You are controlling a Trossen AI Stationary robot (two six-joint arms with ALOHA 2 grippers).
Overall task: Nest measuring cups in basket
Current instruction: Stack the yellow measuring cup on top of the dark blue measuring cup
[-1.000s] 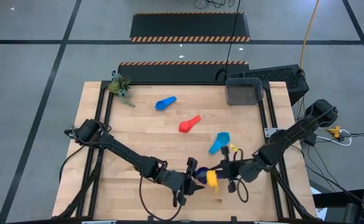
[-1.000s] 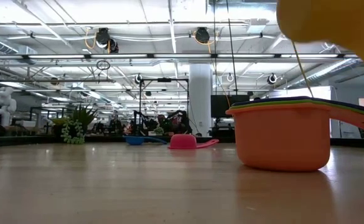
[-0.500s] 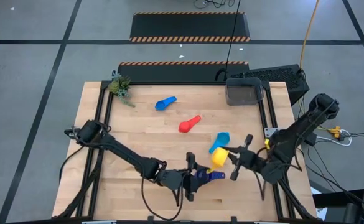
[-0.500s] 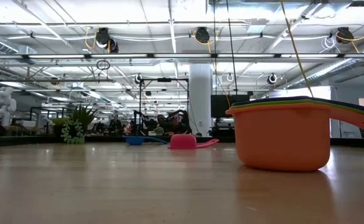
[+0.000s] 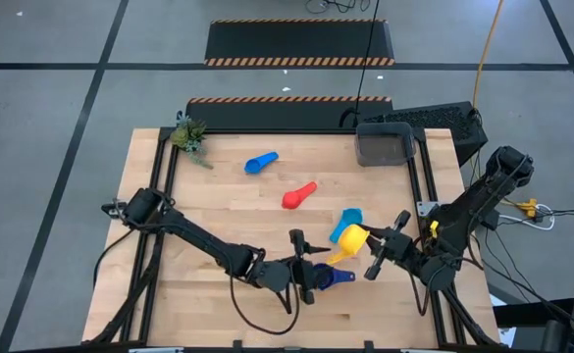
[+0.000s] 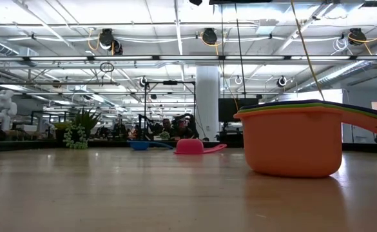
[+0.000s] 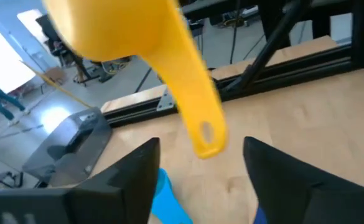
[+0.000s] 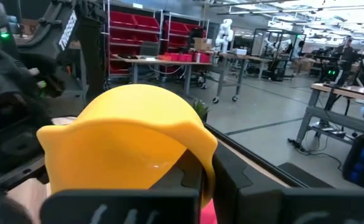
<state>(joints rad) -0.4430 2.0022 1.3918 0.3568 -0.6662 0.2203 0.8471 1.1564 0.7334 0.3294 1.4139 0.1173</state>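
Yellow cup (image 5: 354, 238) lifted (right gripper (image 5: 370, 247))

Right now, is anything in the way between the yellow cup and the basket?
Nothing visible blocks it. The right tool holds the yellow cup above the table; the basket sits at the far edge. The light blue cup lies just beyond, low on the wood.

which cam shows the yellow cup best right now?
Right wrist view: the yellow cup fills the frame, its bowl clamped in the right gripper. The left wrist view shows its bowl and handle beyond the open left gripper. High view shows it small. Low view misses it.
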